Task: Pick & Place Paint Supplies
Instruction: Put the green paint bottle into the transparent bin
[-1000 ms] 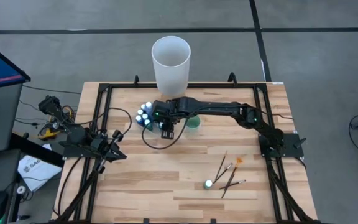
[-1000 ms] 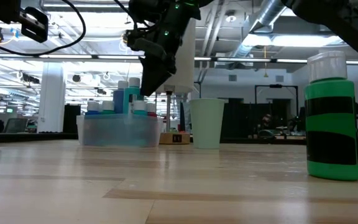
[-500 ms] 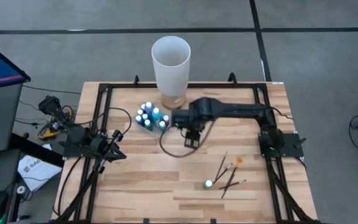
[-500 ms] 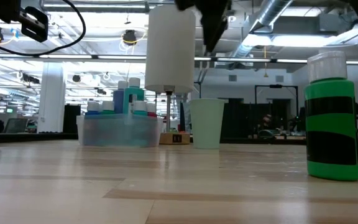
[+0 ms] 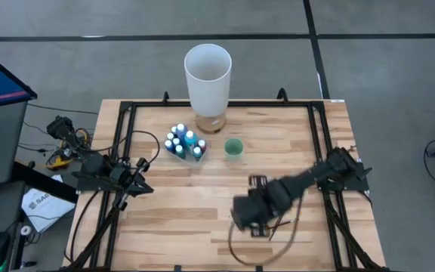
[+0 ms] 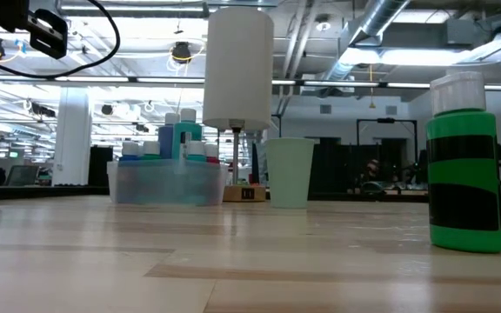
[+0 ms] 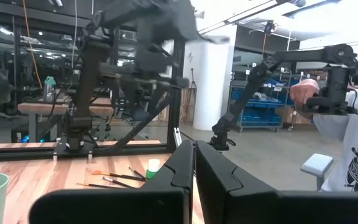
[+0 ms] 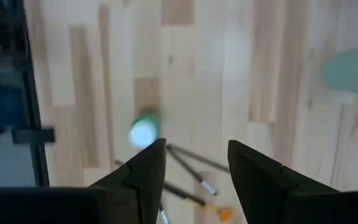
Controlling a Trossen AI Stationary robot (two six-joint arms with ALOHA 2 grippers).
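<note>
The right gripper [image 8: 191, 165] has swung from the bottle tray [image 5: 186, 142] at 11 o'clock to the 5 o'clock tabletop [image 5: 172, 219], jaws apart and empty, above the green bottle [image 8: 143, 128] and brushes [image 8: 191, 171]. Another pickup seems next. The left gripper [image 7: 194, 163] waits at 9 o'clock, jaws together.

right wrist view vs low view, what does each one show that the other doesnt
Only the right wrist view: the right gripper, open and empty, above the thin brushes, one orange-tipped.

Only the low view: the clear tray of white-capped paint bottles, the tall white cylinder, and the room behind.

Both: the green paint bottle standing alone, the small green cup, and the wooden table.
</note>
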